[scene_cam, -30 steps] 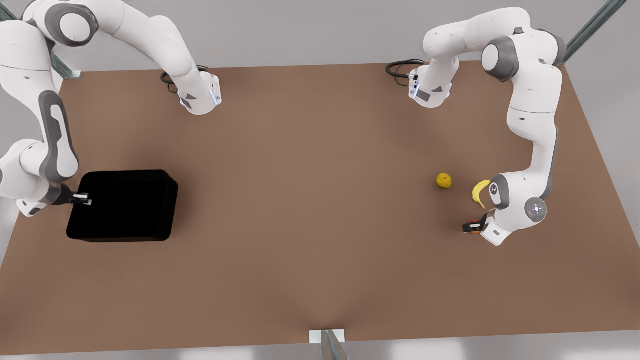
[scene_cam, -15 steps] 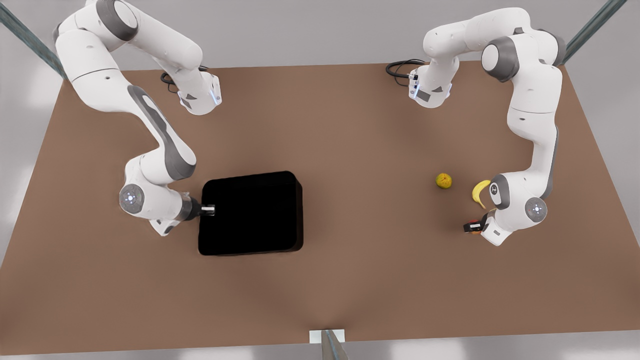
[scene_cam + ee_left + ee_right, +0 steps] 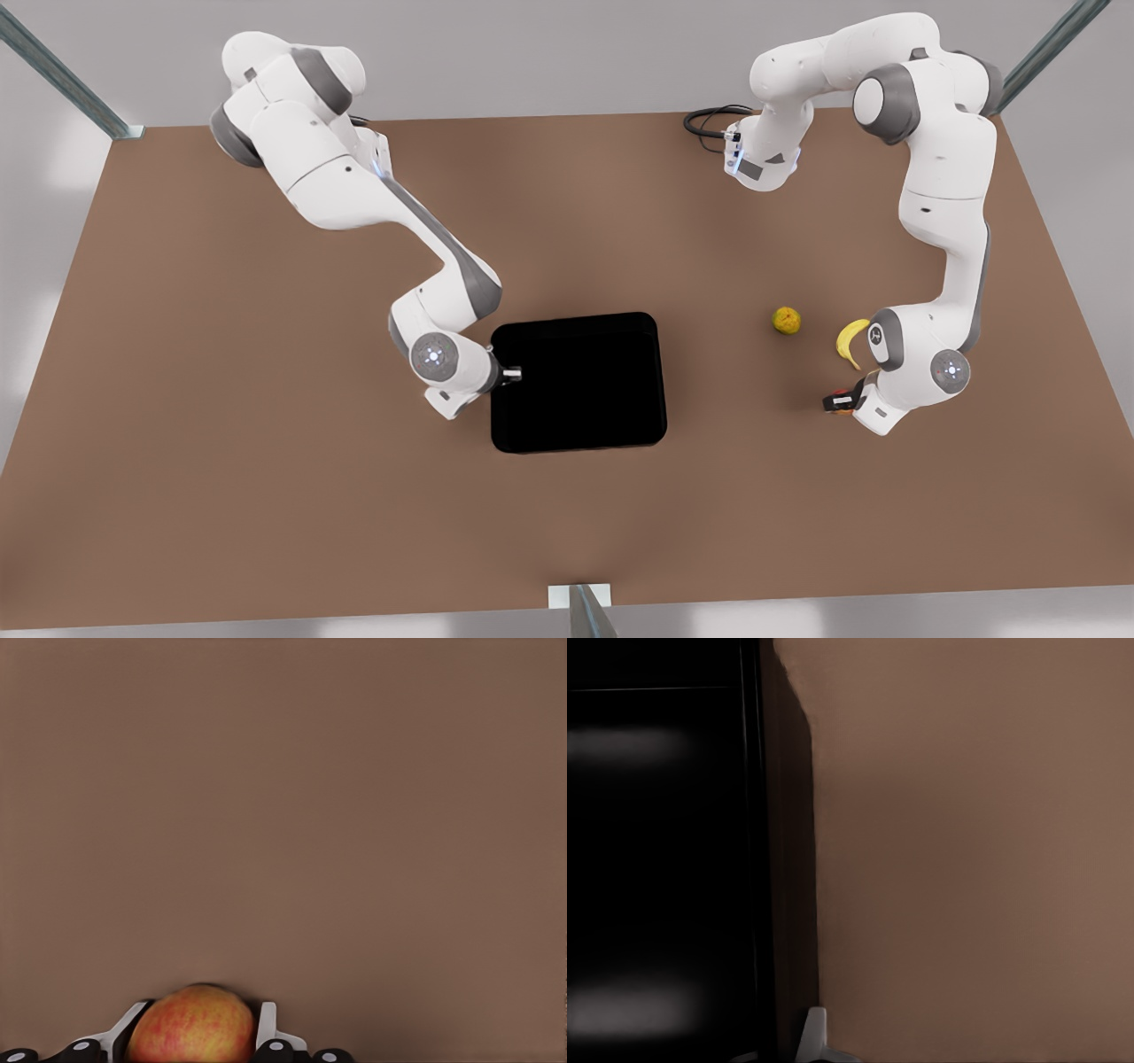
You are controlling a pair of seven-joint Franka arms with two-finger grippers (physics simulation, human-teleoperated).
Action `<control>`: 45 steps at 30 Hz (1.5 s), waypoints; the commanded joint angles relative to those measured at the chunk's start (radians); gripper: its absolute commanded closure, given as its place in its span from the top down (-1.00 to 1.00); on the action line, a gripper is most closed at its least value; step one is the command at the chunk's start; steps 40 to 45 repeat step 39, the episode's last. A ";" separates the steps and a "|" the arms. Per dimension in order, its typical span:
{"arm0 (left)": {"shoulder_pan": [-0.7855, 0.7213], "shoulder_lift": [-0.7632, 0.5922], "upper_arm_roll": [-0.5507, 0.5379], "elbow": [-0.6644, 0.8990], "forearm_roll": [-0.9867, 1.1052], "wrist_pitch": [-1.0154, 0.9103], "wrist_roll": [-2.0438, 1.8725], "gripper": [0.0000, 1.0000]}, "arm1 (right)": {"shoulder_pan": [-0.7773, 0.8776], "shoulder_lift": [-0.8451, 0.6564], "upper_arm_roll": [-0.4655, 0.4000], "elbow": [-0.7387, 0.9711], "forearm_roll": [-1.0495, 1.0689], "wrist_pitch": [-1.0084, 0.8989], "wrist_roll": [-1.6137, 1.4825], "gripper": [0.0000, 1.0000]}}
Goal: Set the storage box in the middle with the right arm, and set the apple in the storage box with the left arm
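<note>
The glossy black storage box (image 3: 576, 381) sits near the table's middle, its wall also filling one side of the right wrist view (image 3: 656, 859). My right gripper (image 3: 512, 375) is shut on the box's wall on the front view's left side, one white finger (image 3: 813, 1036) outside the wall. At the front view's right, my left gripper (image 3: 837, 403) is low over the table, shut on the red-yellow apple (image 3: 190, 1032). Its fingers (image 3: 266, 1028) press the apple's sides. In the front view the apple (image 3: 846, 409) is mostly hidden by the hand.
A bumpy yellow-orange fruit (image 3: 786, 320) and a banana (image 3: 850, 341) lie on the brown table (image 3: 266, 496) just behind the left gripper. Black cables (image 3: 709, 120) lie at the far edge by the arm bases. A metal post (image 3: 585, 611) stands at the near edge.
The right arm has carried the storage box from the front view's left side to the table's middle. The left arm with the apple has stayed in place.
</note>
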 commanded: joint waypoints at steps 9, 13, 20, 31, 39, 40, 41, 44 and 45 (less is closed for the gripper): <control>-0.012 -0.035 0.000 -0.002 -0.008 -0.011 -0.015 0.33 | -0.033 -0.029 -0.004 0.000 0.000 -0.020 -0.001 1.00; -0.219 -0.196 -0.002 0.012 -0.010 -0.192 -0.351 0.33 | -0.323 -0.276 -0.006 -0.064 0.001 -0.354 -0.233 1.00; -0.649 -0.068 -0.169 0.293 -0.021 -0.224 -1.358 0.34 | -0.688 -0.435 -0.030 -0.052 -0.101 -0.463 -0.538 1.00; -0.621 0.006 -0.160 0.316 0.042 -0.166 -1.302 1.00 | -0.270 -0.501 -0.409 0.100 0.041 -0.712 -0.641 1.00; -0.258 -0.604 0.018 0.207 0.007 -0.867 -0.216 1.00 | -0.260 -0.488 -0.411 0.095 0.044 -0.712 -0.630 1.00; -0.258 -0.604 0.018 0.207 0.007 -0.867 -0.216 1.00 | -0.260 -0.488 -0.411 0.095 0.044 -0.712 -0.630 1.00; -0.258 -0.604 0.018 0.207 0.007 -0.867 -0.216 1.00 | -0.260 -0.488 -0.411 0.095 0.044 -0.712 -0.630 1.00; -0.258 -0.604 0.018 0.207 0.007 -0.867 -0.216 1.00 | -0.260 -0.488 -0.411 0.095 0.044 -0.712 -0.630 1.00; -0.258 -0.604 0.018 0.207 0.007 -0.867 -0.216 1.00 | -0.260 -0.488 -0.411 0.095 0.044 -0.712 -0.630 1.00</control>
